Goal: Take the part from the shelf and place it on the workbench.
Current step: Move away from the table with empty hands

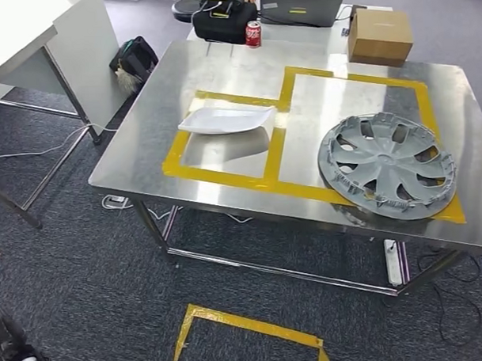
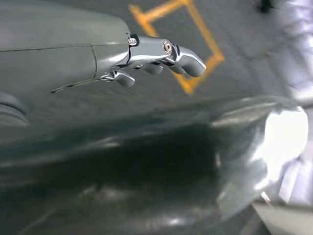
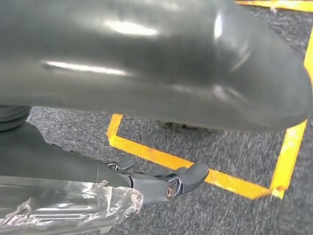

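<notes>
Two parts, a grey wheel cover [image 1: 386, 164] and a white panel [image 1: 228, 120], already lie on the workbench [image 1: 141, 128] well ahead of both empty, loosely curled hands, left hand [image 2: 155, 56] and right hand [image 3: 166, 181], hanging floorward, so another shelf trip likely comes next.

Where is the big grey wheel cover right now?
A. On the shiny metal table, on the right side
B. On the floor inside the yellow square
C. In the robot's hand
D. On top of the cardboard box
A: in the head view the grey wheel cover lies flat on the steel table, at its right, partly over the yellow tape.
</notes>
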Controlling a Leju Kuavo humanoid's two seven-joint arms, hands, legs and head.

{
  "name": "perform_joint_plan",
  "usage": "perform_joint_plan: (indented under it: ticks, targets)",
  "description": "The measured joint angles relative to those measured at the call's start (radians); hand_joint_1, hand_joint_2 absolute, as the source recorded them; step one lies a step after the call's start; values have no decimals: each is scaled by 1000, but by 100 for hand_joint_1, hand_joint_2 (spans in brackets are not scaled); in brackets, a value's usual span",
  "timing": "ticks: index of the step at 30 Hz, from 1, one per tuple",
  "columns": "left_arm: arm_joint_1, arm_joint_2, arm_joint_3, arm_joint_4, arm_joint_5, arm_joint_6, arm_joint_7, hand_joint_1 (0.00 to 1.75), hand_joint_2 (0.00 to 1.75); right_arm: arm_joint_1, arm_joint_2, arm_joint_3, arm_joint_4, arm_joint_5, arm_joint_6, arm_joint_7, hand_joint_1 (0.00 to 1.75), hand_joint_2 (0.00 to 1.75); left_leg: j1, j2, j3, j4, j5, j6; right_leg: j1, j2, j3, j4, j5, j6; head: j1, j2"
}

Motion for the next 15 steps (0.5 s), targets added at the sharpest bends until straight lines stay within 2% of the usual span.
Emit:
perform_joint_plan:
  ticks: [1, 2, 3, 4, 5, 6, 7, 8, 9, 10, 11, 12, 14, 15]
  targets:
    - [0, 3, 8, 27, -4, 11, 4, 0, 0, 2, 0, 0, 0, 3, -2, 1, 0, 0, -1, -9, -11, 0, 9, 10, -1, 21, -10, 25, -32, 3, 1, 0]
    - [0, 5, 14, 53, -10, 22, 9, 0, 0, 4, 0, 0, 1, 5, -4, 1, 0, 0, -3, -19, -23, 0, 21, 19, 0, 48, -25, 72, -79, 3, 2, 0]
    - [0, 7, 18, 79, -15, 30, 14, 0, 0, 6, 0, 0, 1, 8, -5, 2, 0, 0, -7, -30, -38, 0, 32, 25, 3, 74, -44, 136, -134, 0, 4, 0]
    - [2, 8, 23, 106, -20, 33, 22, 0, 0, 9, 0, 0, 1, 9, -6, 2, 0, 0, -11, -43, -53, 1, 43, 30, 8, 89, -60, 204, -178, -6, 5, 0]
    - [7, 10, 27, 132, -24, 33, 30, 0, 0, 10, 0, 0, 1, 10, -7, 2, 0, 0, -16, -55, -68, 1, 55, 33, 14, 97, -67, 256, -201, -13, 6, 0]
    - [14, 10, 31, 159, -29, 31, 42, 0, 0, 10, 0, 0, 1, 10, -8, 2, 0, 0, -22, -67, -82, 2, 66, 36, 20, 100, -59, 277, -202, -22, 5, 0]
    - [23, 10, 34, 185, -34, 27, 55, 0, 0, 10, 0, 0, 1, 10, -10, 2, 0, 0, -27, -79, -95, 2, 76, 37, 28, 104, -31, 258, -183, -33, 5, 0]
    - [31, 10, 37, 208, -38, 21, 68, 0, 0, 10, 0, 0, 1, 10, -11, 2, 0, 0, -31, -92, -106, 3, 86, 37, 36, 114, 13, 206, -155, -46, 5, 0]
    - [39, 8, 38, 229, -41, 13, 82, 0, 0, 8, 0, 0, 0, 10, -12, 2, 0, 0, -33, -104, -115, 3, 97, 37, 43, 137, 66, 132, -138, -63, 5, 0]
    - [44, 6, 39, 247, -43, 5, 95, 0, 0, 7, -1, 0, 0, 11, -13, 1, 0, 0, -34, -115, -122, 3, 107, 35, 48, 163, 116, 58, -130, -73, 4, 0]
    - [50, 4, 40, 262, -46, -2, 107, 0, 0, 6, -1, 0, 0, 11, -14, 1, 0, 0, -33, -125, -127, 1, 116, 32, 51, 184, 146, 6, -130, -78, 4, 0]
    - [55, 4, 41, 277, -53, -9, 123, 0, 0, 5, -1, 0, 0, 12, -15, 1, 0, 0, -31, -135, -130, -1, 126, 27, 53, 196, 161, -24, -135, -80, 5, 0]
    - [71, 5, 41, 304, -69, -22, 156, 0, 0, 4, 0, 0, 1, 13, -17, 1, 0, 0, -28, -157, -133, -10, 145, 13, 53, 178, 157, -37, -124, -78, 8, 0]
    - [82, 4, 41, 317, -82, -28, 175, 0, 0, 3, 0, 0, 1, 14, -17, 3, 0, 0, -28, -155, -137, -8, 141, 8, 50, 165, 153, -42, -114, -82, 8, 0]
